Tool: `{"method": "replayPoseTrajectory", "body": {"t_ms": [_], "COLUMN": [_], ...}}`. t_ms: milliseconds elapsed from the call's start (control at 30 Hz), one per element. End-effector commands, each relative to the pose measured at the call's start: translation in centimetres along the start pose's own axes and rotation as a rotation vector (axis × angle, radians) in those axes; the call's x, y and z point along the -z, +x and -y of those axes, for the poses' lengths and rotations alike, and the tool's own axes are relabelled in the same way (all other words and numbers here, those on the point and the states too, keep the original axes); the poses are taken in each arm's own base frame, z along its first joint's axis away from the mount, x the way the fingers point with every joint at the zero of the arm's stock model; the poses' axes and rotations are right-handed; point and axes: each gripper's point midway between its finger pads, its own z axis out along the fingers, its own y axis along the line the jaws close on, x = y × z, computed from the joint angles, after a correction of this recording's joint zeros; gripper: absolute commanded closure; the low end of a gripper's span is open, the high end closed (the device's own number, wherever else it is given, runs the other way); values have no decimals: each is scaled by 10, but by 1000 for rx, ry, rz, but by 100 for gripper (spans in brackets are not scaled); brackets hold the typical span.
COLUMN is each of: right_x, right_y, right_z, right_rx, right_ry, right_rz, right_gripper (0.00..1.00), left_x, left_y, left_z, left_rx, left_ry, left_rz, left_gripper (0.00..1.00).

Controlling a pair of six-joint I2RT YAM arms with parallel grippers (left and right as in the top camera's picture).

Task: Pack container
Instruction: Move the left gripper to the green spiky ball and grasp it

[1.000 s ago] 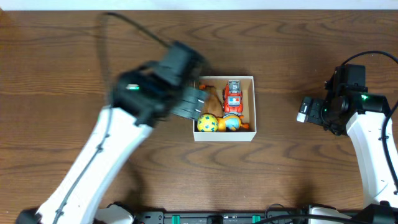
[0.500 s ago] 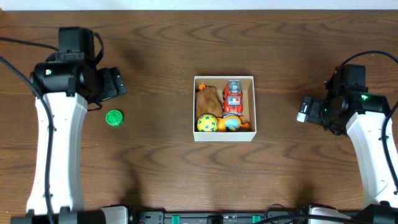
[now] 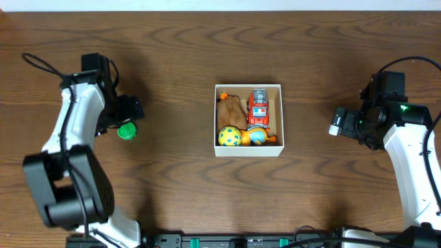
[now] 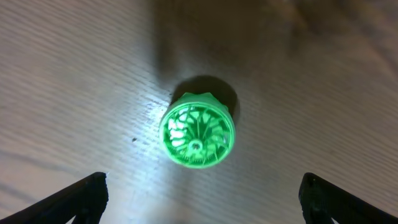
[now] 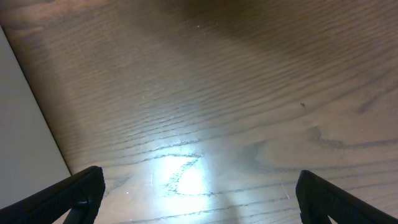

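The container (image 3: 282, 118), a white box with low walls, stands mid-table and holds a red fire truck (image 3: 258, 105), a brown toy (image 3: 229, 110), a yellow ball (image 3: 229, 136) and an orange toy (image 3: 257, 135). A green round ribbed toy (image 3: 127, 131) lies on the table at the left. My left gripper (image 3: 128, 114) hovers just above it, open and empty. In the left wrist view the green toy (image 4: 197, 130) sits ahead of the wide-apart fingertips (image 4: 202, 199). My right gripper (image 3: 337, 121) is open and empty over bare wood (image 5: 199, 193), right of the container.
The table is dark brown wood, with its far edge (image 3: 220, 10) along the top of the overhead view. A pale strip (image 5: 25, 124) shows at the left edge of the right wrist view. Black cables trail from both arms.
My left arm swung from the container out to the left and now hangs over the green toy, closer to it than before. The right arm has not moved.
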Motion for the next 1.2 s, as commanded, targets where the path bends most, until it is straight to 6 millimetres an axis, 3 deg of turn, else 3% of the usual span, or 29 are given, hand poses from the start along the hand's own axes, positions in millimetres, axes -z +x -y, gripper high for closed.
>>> {"method": "replayPoseTrajectory", "body": {"t_ms": [0,200,700,967,1167], "right_x": [-1,-1,-1,-1,-1], "right_y": [0,1,1,1,1], "right_z": [2,3,3,3,3], "right_rx": [8,9,9,9,9], "right_ry": [5,6,6,6,6], "right_rz": [-3,-5,-6,-6,-6], "right_gripper": [1,1,1,1,1], "left_x": [-19,-38,-64,-65,-65], "left_y": [2,2,10,13,13], "left_z": [0,1,-1,-2,-2], "left_rx": [-21,-24,-25,-25,-24], "left_ry": [-5,-13,-29,-32,-32], "left_rz": [-48,-82,-154,-163,-165], "left_gripper": [2,2,1,27,40]}}
